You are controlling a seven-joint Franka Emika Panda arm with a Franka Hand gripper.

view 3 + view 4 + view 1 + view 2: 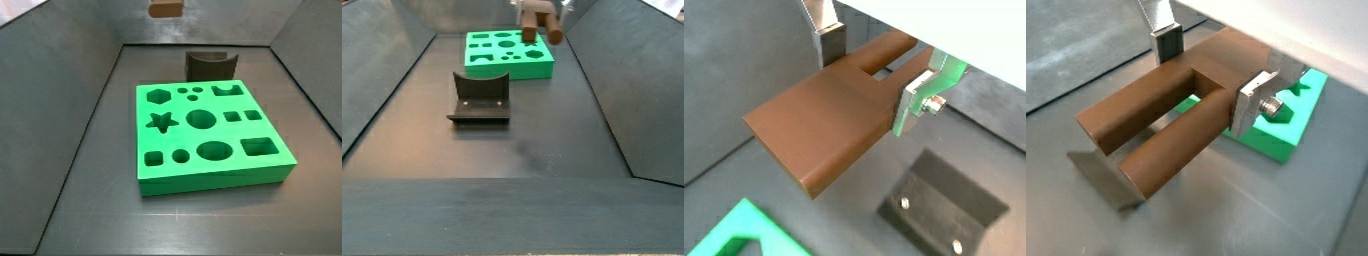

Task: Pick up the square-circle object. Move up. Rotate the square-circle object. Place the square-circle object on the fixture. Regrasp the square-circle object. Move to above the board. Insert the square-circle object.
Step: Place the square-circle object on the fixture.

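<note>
The square-circle object (824, 125) is a dark brown block with two parallel prongs (1153, 125). My gripper (874, 72) is shut on its solid end, one silver finger (1253, 100) on each side, and holds it high in the air. In a side view it hangs near the top edge as a small brown piece (543, 32) under the gripper (540, 15). The fixture (210, 63) stands on the floor beside the bright green board (207, 140) with its cut-out holes. In a wrist view the fixture (945, 205) lies below the held piece, apart from it.
Sloping dark grey walls (603, 90) enclose the floor on all sides. A corner of the board (738, 235) shows under the gripper in a wrist view. Bare floor (516, 150) stretches from the fixture (480, 98) toward the near end.
</note>
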